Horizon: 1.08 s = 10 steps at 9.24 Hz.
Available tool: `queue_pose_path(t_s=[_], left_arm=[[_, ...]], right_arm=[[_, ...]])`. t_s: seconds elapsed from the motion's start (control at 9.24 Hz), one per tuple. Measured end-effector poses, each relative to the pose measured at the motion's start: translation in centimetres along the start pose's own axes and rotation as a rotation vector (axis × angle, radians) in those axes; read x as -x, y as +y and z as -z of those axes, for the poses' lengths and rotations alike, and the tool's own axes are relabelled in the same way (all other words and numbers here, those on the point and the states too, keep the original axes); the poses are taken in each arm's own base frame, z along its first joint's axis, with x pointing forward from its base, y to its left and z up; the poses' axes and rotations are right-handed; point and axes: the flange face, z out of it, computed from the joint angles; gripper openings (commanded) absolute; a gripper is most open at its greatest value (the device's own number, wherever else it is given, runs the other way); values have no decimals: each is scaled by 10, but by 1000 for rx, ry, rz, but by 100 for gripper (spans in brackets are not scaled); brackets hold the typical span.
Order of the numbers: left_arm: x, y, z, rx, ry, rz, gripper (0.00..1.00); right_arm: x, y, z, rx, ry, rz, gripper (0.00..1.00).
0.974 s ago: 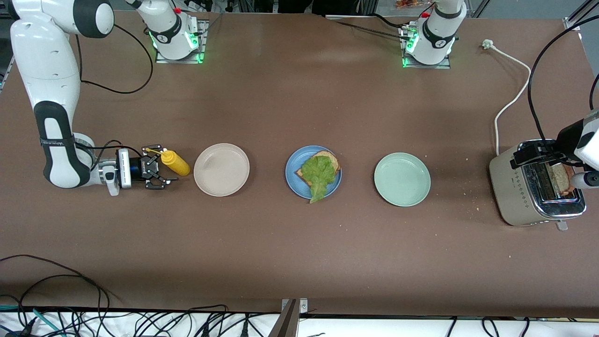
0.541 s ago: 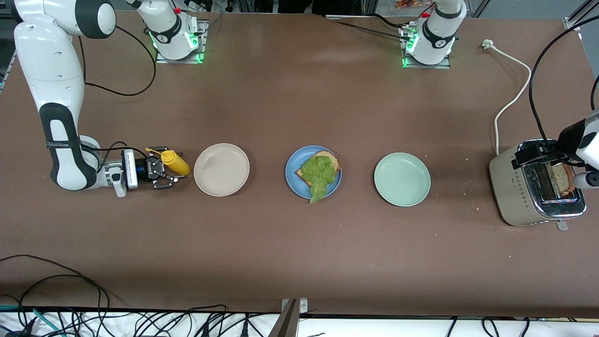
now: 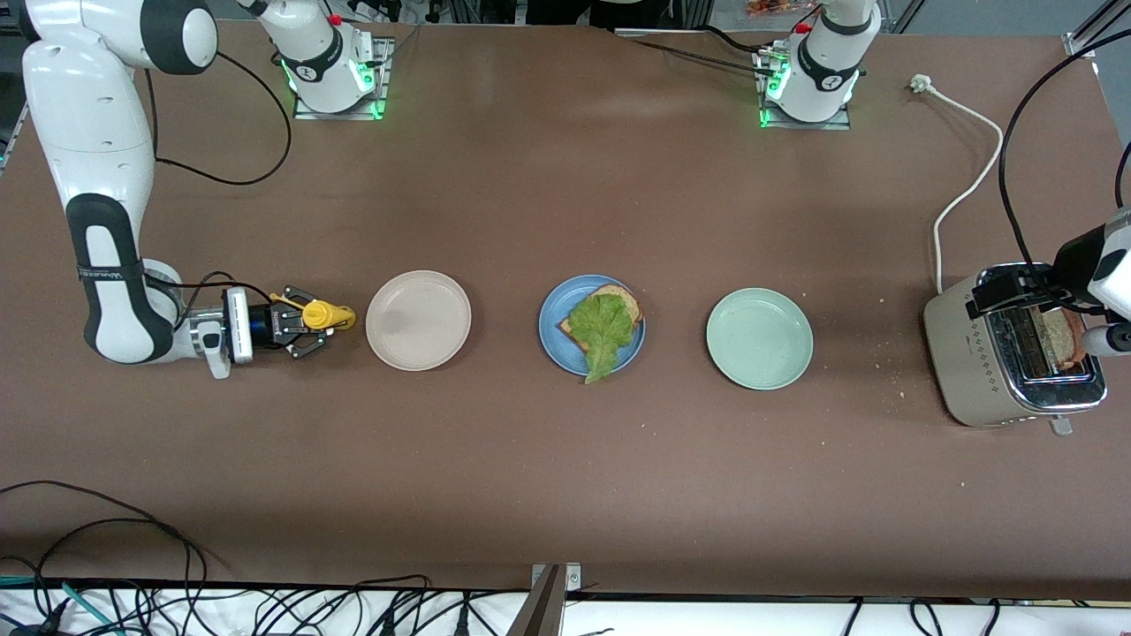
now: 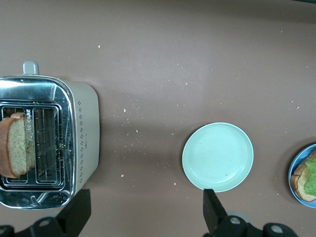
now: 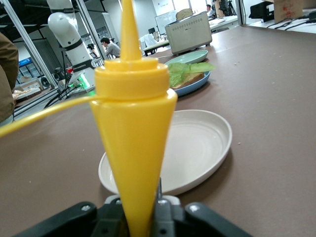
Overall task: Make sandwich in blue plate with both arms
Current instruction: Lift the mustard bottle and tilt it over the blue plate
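The blue plate point(image 3: 552, 340) sits mid-table and holds a brown bread slice point(image 3: 624, 301) with a green lettuce leaf point(image 3: 603, 332) on top. At the right arm's end of the table, my right gripper point(image 3: 305, 329) is shut on a yellow squeeze bottle point(image 3: 323, 315). In the right wrist view the bottle point(image 5: 133, 133) fills the space between the fingers, nozzle up. My left gripper point(image 3: 1029, 291) hangs open over the toaster point(image 3: 981, 362), nothing between its fingertips point(image 4: 79, 210). A second bread slice point(image 4: 17, 148) stands in a toaster slot.
A beige-white plate point(image 3: 418, 320) lies between the bottle and the blue plate. A pale green plate point(image 3: 759, 338) lies between the blue plate and the toaster. The toaster's white cord point(image 3: 967, 190) runs toward the far edge of the table. Crumbs dot the table near the toaster.
My right gripper moved in on the yellow bottle and shut on it, and the bottle swung into line with the jaws. The left arm has not moved.
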Motion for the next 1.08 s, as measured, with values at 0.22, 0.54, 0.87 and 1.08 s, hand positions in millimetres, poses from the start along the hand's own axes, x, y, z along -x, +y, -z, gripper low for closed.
queue_pose_path(t_s=[0.22, 0.54, 0.87, 1.08], left_arm=[[0, 0, 0, 0, -2, 0, 100], [0, 0, 0, 0, -4, 0, 100], [1, 0, -1, -1, -7, 0, 100], [1, 0, -1, -1, -9, -1, 100]], right_arm=[[-34, 18, 13, -5, -47, -48, 12], [-144, 54, 10, -34, -290, -131, 12], [-244, 69, -64, -27, -584, -216, 12], [-278, 69, -127, 17, -798, -222, 12]])
